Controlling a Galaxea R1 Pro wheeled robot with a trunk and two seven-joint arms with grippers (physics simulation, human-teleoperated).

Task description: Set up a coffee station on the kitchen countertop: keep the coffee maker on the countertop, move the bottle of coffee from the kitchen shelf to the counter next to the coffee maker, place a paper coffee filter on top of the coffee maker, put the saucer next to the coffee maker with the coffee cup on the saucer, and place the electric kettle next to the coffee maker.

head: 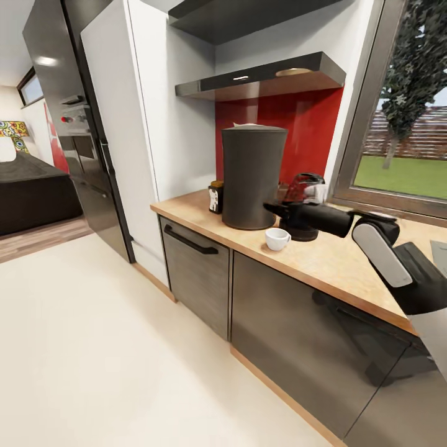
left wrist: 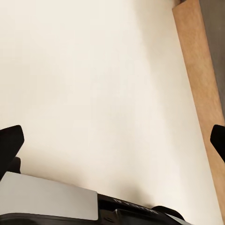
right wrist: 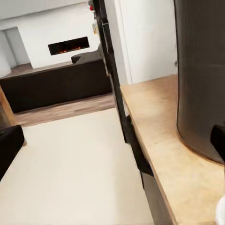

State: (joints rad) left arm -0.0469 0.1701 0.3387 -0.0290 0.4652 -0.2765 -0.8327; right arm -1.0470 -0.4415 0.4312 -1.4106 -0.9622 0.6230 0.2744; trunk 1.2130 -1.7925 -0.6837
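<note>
On the kitchen countertop [head: 323, 261] stands the coffee maker [head: 251, 180], a tall dark-grey tower, with the white rim of the paper coffee filter [head: 249, 126] showing on its top. The bottle of coffee [head: 215, 197] stands against its left side. The white coffee cup [head: 277, 238] sits in front of it to the right, and the glass electric kettle [head: 305, 186] stands behind my right arm. My right gripper [head: 275, 208] hovers open just above the cup, beside the coffee maker [right wrist: 201, 79]. Its fingers [right wrist: 9, 145] hold nothing. My left gripper [left wrist: 115, 140] is open over the floor. The saucer is hidden.
The dark kitchen shelf [head: 267, 77] hangs on the red backsplash above the counter. A window [head: 403, 155] is at the right, and a tall black fridge [head: 81, 124] and a white panel at the left. Pale floor [head: 93, 347] spreads before the grey cabinets [head: 198, 267].
</note>
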